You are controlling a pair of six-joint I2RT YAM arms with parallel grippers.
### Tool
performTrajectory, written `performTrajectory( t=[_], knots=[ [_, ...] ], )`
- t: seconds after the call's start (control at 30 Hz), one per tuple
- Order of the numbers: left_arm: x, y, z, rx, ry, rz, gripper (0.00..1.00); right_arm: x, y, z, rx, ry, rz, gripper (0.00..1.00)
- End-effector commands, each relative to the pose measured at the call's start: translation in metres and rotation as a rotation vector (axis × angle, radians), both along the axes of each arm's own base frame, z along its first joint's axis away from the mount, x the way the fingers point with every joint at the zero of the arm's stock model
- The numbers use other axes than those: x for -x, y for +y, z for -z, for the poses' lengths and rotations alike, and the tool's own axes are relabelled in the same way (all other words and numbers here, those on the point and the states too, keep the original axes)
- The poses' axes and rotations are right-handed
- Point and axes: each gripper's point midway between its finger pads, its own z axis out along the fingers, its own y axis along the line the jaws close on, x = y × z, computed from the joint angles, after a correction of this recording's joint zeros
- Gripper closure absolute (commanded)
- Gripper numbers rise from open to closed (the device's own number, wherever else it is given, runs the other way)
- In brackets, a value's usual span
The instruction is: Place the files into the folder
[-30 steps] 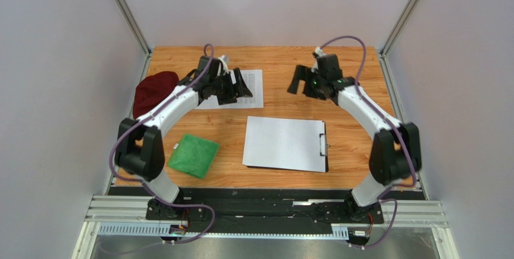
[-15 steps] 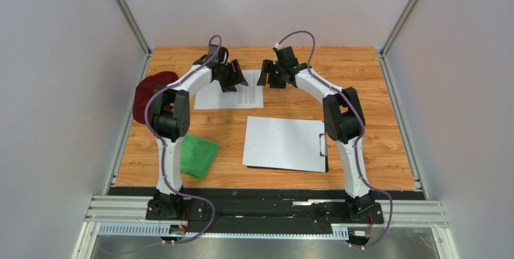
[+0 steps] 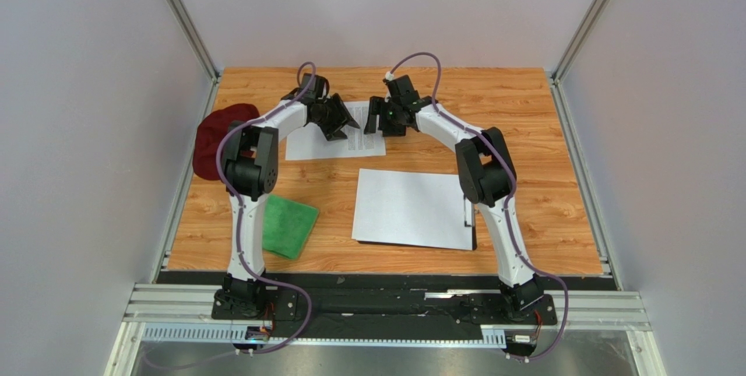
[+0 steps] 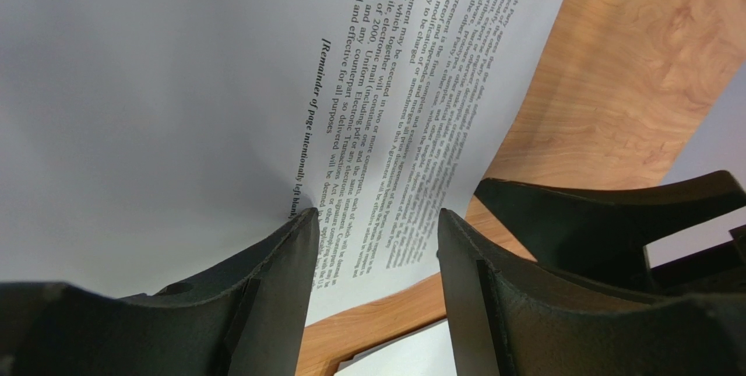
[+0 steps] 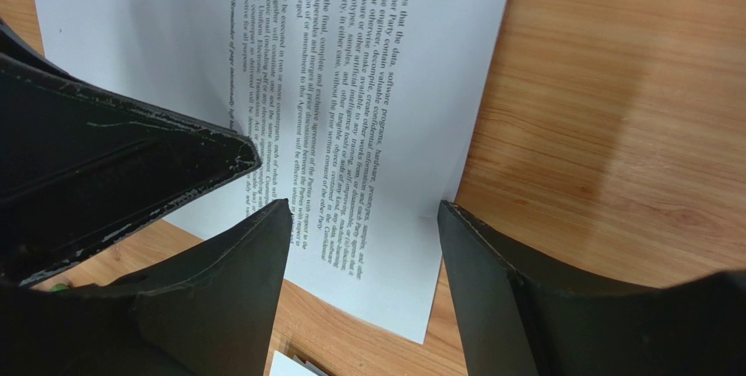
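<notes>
Over at the far side of the table, both grippers are down at the printed sheet. The left gripper has its tips pressed into the paper with a wide gap between them, the paper puckering at one tip, while the right gripper is spread wide over the sheet's edge, holding nothing. Mid-table, nearer the arm bases, the black folder lies flat with another white sheet on top.

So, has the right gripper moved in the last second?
Yes. The right gripper has swung left, from over bare table to the right edge of the printed sheet, which has stayed nearly in place.
</notes>
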Motion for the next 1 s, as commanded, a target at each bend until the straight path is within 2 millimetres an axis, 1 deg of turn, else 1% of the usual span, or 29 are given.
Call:
performTrajectory(
  t=[0.0, 0.07, 0.1, 0.13, 0.17, 0.2, 0.23, 0.27, 0.3, 0.33, 0.37, 0.4, 0.43, 0.47, 0.5, 0.53, 0.6, 0.67, 0.7, 0.73, 0.77, 0.8, 0.83, 0.87, 0.9, 0.93, 0.97],
  knots=[
    [0.012, 0.004, 0.007, -0.008, 0.045, -0.023, 0.38, 0.009, 0.013, 0.014, -0.029, 0.048, -0.023, 0.31],
    [0.014, 0.005, 0.008, -0.003, 0.050, -0.020, 0.38, 0.011, 0.016, 0.012, -0.062, 0.055, -0.027, 0.31],
    [0.014, 0.004, 0.007, 0.003, 0.045, -0.017, 0.38, 0.009, 0.021, 0.005, -0.104, 0.038, -0.043, 0.31],
    [0.014, 0.004, 0.006, 0.006, 0.043, -0.013, 0.38, 0.012, 0.020, 0.005, -0.130, 0.044, -0.050, 0.31],
    [0.015, 0.004, 0.008, 0.005, 0.047, -0.013, 0.38, 0.012, 0.024, 0.000, -0.177, 0.053, -0.040, 0.31],
    [0.015, 0.004, 0.007, 0.006, 0.044, -0.013, 0.38, 0.011, 0.032, -0.009, -0.253, 0.039, -0.075, 0.31],
    [0.015, 0.004, 0.008, 0.008, 0.044, -0.012, 0.38, 0.010, 0.033, -0.016, -0.297, 0.038, -0.082, 0.30],
    [0.015, 0.004, 0.008, 0.010, 0.045, -0.012, 0.38, 0.015, 0.035, -0.014, -0.335, 0.066, -0.076, 0.30],
    [0.015, 0.004, 0.007, 0.015, 0.040, -0.011, 0.38, 0.014, 0.041, -0.024, -0.396, 0.049, -0.101, 0.28],
    [0.015, 0.004, 0.006, 0.022, 0.041, -0.009, 0.38, 0.013, 0.041, -0.025, -0.422, 0.057, -0.095, 0.27],
    [0.017, 0.004, 0.007, 0.023, 0.045, -0.009, 0.38, 0.017, 0.040, -0.021, -0.457, 0.103, -0.063, 0.26],
    [0.015, 0.004, 0.005, 0.028, 0.037, -0.010, 0.38, 0.011, 0.043, -0.032, -0.511, 0.063, -0.068, 0.24],
    [0.016, 0.004, 0.005, 0.031, 0.039, -0.010, 0.39, 0.008, 0.038, -0.034, -0.538, 0.061, -0.044, 0.21],
    [0.015, 0.004, 0.004, 0.033, 0.035, -0.012, 0.38, 0.013, 0.034, -0.024, -0.567, 0.095, -0.008, 0.18],
    [0.015, 0.004, 0.005, 0.035, 0.034, -0.011, 0.38, 0.008, 0.039, -0.043, -0.678, 0.073, 0.006, 0.18],
    [0.015, 0.004, 0.003, 0.039, 0.032, -0.010, 0.38, 0.004, 0.034, -0.040, -0.727, 0.096, 0.041, 0.18],
    [0.014, 0.002, 0.002, 0.048, 0.030, -0.006, 0.38, 0.004, 0.036, -0.045, -0.812, 0.114, 0.050, 0.18],
    [0.015, 0.001, 0.001, 0.059, 0.029, -0.001, 0.39, 0.007, 0.036, -0.035, -0.769, 0.135, 0.064, 0.17],
    [0.014, 0.000, 0.000, 0.062, 0.027, 0.001, 0.38, 0.010, 0.032, -0.021, -0.700, 0.143, 0.072, 0.17],
    [0.017, 0.000, 0.002, 0.065, 0.036, 0.002, 0.38, 0.012, 0.033, -0.024, -0.678, 0.134, 0.064, 0.17],
    [0.017, -0.001, 0.001, 0.074, 0.032, 0.001, 0.38, 0.014, 0.032, -0.022, -0.656, 0.133, 0.057, 0.16],
    [0.018, -0.002, 0.001, 0.083, 0.031, 0.003, 0.38, 0.017, 0.028, -0.015, -0.626, 0.159, 0.067, 0.16],
    [0.022, -0.004, 0.002, 0.099, 0.035, 0.016, 0.38, 0.020, 0.026, -0.014, -0.594, 0.142, 0.054, 0.16],
    [0.018, -0.006, -0.006, 0.113, -0.008, 0.029, 0.36, 0.022, 0.023, -0.013, -0.572, 0.143, 0.061, 0.16],
    [0.018, -0.007, -0.010, 0.117, -0.028, 0.040, 0.34, 0.022, 0.018, -0.013, -0.554, 0.135, 0.079, 0.16],
    [0.020, -0.005, -0.010, 0.104, -0.049, 0.053, 0.27, 0.024, 0.015, -0.010, -0.550, 0.145, 0.090, 0.16],
    [0.017, -0.003, -0.022, 0.096, -0.089, 0.058, 0.23, 0.024, 0.014, -0.007, -0.550, 0.161, 0.099, 0.17]
  ],
)
